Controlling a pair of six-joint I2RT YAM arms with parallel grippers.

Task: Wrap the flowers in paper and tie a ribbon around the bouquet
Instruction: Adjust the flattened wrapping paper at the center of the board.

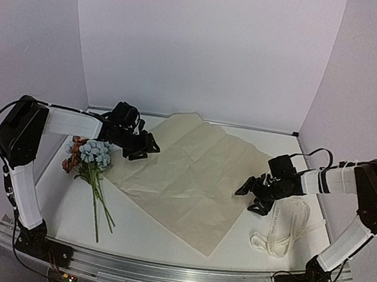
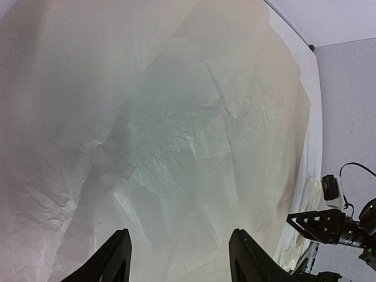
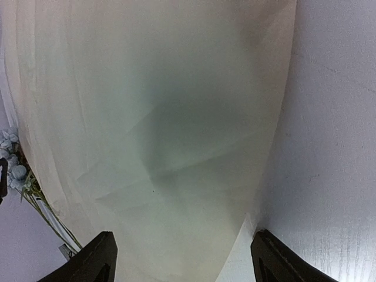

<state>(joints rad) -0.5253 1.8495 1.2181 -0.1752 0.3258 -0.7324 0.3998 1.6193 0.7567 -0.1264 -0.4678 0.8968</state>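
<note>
The large, creased sheet of peach-tan kraft paper (image 1: 191,175) lies flat in the middle of the white table (image 1: 162,250). The left gripper (image 1: 145,147) hangs over its left corner, jaws apart and empty. The right gripper (image 1: 250,196) gapes wide over its right edge, holding nothing. The small bunch of blue and rusty-brown artificial flowers (image 1: 92,157) lies just beside the sheet's left edge, and the cream lettered ribbon (image 1: 286,230) lies looped off its right side

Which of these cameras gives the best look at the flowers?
The top external view: the flowers lie whole, blooms and stems, beside the paper. The right wrist view catches only a few at its left edge; the left wrist view shows none.
</note>
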